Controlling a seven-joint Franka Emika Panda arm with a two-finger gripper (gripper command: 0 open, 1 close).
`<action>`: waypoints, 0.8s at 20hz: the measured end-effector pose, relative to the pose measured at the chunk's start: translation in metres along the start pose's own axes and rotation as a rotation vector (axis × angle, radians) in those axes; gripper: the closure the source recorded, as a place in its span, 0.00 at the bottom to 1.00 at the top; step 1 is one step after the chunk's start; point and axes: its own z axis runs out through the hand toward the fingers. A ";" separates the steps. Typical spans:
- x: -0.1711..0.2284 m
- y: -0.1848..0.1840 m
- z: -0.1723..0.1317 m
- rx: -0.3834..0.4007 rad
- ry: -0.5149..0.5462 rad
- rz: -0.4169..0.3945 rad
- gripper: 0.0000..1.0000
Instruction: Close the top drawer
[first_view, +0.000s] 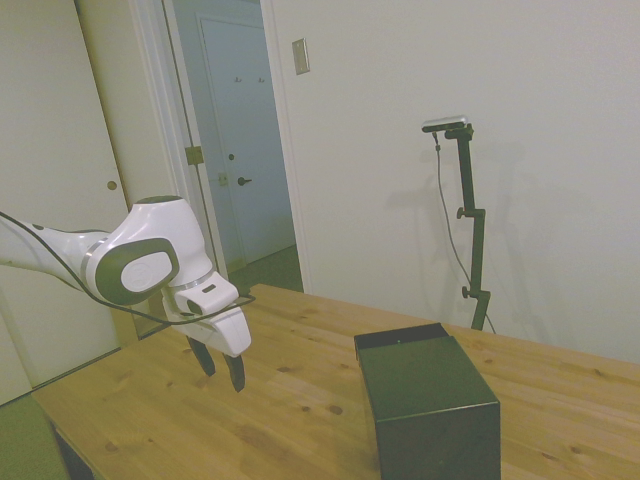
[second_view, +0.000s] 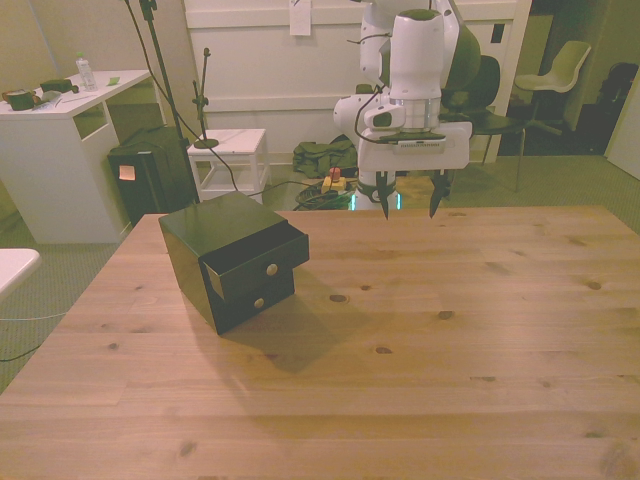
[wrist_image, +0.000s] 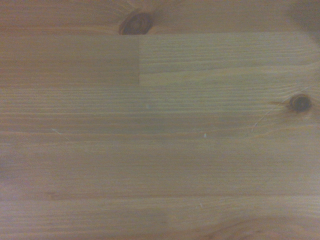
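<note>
**Top drawer stands pulled out; gripper hangs apart from it, jaws wide**

The top drawer (second_view: 255, 258) sits part-way out of the small black cabinet (second_view: 215, 228), which stands on the wooden table (second_view: 450, 330) toward the front view's left. In the front view the drawer's face juts clear of the lower drawer (second_view: 262, 296) beneath it, and each face carries one small pale round knob. The cabinet is turned at an angle, its drawer faces toward the front view's right and toward the camera.

The side view shows the same cabinet (first_view: 430, 400) from behind: only a plain dark box, with no faces or knobs in sight. What it does show is a thin black rim (first_view: 400, 336) sticking out past the box's far end, the drawer's open part seen from the back.

The gripper (second_view: 410, 208) hangs above the table's far edge in the front view, well apart from the cabinet and off to its right. Its two dark fingers (second_view: 385, 199) point straight down with a wide gap between them, holding nothing. In the side view the gripper (first_view: 222, 366) hovers above the bare boards, and there the fingers stand apart with a gap showing.

The wrist view takes in only table planks, blurred, with two dark knots (wrist_image: 136, 23).
</note>
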 end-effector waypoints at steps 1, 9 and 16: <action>0.000 0.000 0.000 0.000 0.000 0.000 0.00; 0.074 -0.001 -0.018 0.065 0.103 0.094 0.00; 0.140 -0.057 -0.026 0.134 0.220 0.115 0.00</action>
